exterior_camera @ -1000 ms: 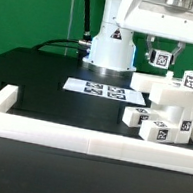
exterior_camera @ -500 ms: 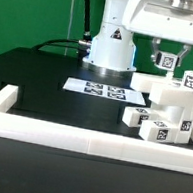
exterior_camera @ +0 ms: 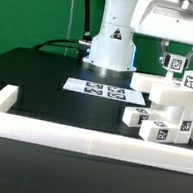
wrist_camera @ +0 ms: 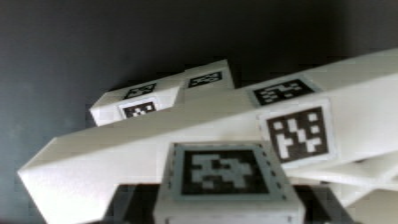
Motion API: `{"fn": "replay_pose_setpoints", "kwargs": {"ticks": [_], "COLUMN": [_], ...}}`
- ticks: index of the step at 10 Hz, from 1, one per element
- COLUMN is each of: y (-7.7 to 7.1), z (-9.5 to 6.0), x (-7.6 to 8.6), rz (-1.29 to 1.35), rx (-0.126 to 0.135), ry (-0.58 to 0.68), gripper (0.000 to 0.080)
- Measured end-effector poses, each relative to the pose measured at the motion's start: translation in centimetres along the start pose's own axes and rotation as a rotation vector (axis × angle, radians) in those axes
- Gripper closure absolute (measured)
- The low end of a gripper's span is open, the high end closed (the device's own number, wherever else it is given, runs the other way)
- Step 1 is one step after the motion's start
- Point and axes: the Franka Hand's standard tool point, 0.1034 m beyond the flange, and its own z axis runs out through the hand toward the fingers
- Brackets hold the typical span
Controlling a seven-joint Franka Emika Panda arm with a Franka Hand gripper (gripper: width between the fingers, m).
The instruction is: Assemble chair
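Tool, clamped on a small tagged chair piece, hangs just above the chair stack.

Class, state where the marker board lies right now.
In the exterior view, the marker board lies flat on the black table, before the robot base, left of the chair parts.

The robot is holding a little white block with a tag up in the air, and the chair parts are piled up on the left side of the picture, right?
Not quite. In the exterior view the chair parts are piled on the exterior view's right, not its left. The rest holds: the jaws of the gripper are shut on a small tagged white block, held in the air above the pile.
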Motion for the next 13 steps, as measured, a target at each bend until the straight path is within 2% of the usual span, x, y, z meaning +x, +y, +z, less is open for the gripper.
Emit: {"fn": "replay_pose_setpoints", "kwargs": {"ticks": [4, 8, 11, 13], "y": [0.6, 0.6, 1.7, 1.8], "z": [0.5, 0.5, 1.1, 1.2], "x": [0.0, 0.0, 0.3, 0.6], "rz": [-0.008, -0.008, -0.019, -0.023], "rx": [-0.009, -0.009, -0.013, -0.016], "ry": [-0.003, -0.003, -0.011, -0.008], "gripper": [0.0524, 0.0524, 0.0524, 0.0524]}}
